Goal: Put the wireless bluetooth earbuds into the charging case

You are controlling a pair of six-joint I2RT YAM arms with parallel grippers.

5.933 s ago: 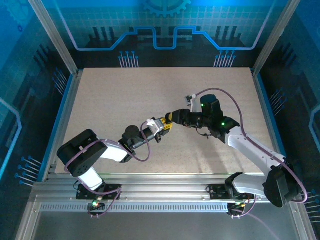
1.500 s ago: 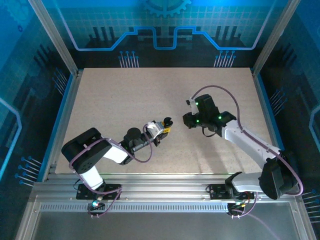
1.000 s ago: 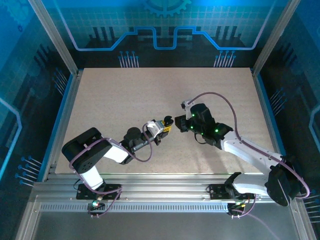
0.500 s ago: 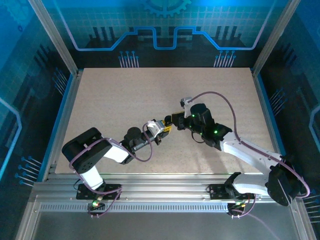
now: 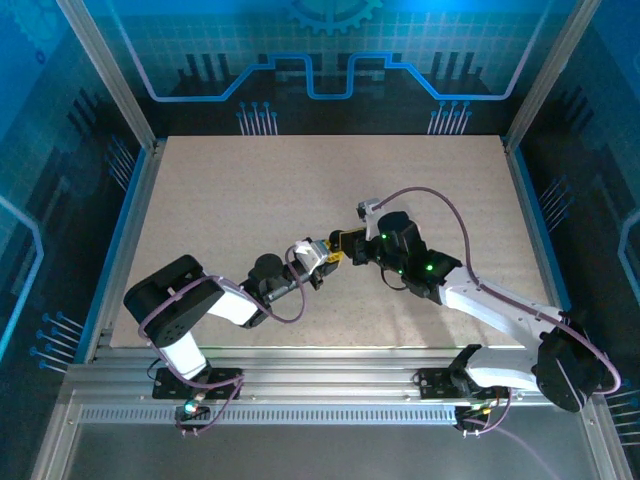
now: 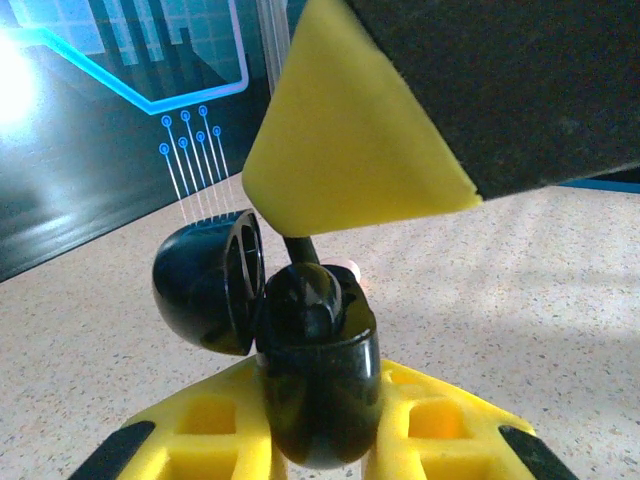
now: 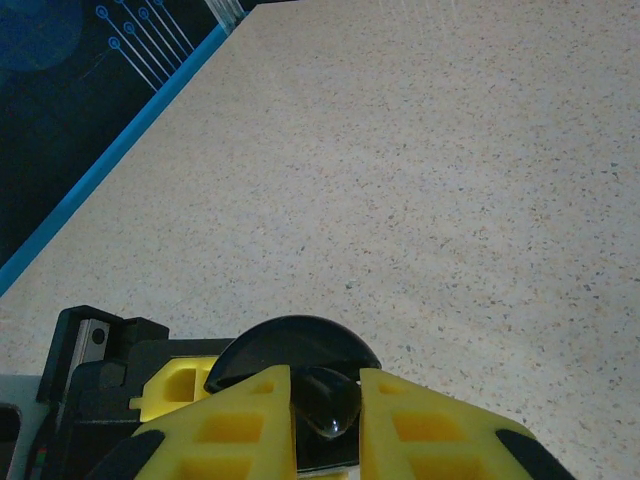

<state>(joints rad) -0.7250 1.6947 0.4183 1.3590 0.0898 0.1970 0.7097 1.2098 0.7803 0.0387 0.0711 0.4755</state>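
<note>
— What is clamped by the left end effector [image 6: 320, 432]?
— The charging case [image 6: 318, 385] is gripped between its yellow fingers [image 6: 200, 435], with the lid [image 6: 205, 285] swung open, over the middle of the surface [image 7: 450, 150].
— And the right end effector [image 7: 326, 385]?
— It is closed on one earbud [image 7: 328, 410], which is held just at the open case. The two touch.

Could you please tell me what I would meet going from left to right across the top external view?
Left arm's black shoulder → left gripper, shut on the small round black charging case → right gripper → right arm's white forearm → right arm's black shoulder.
</note>
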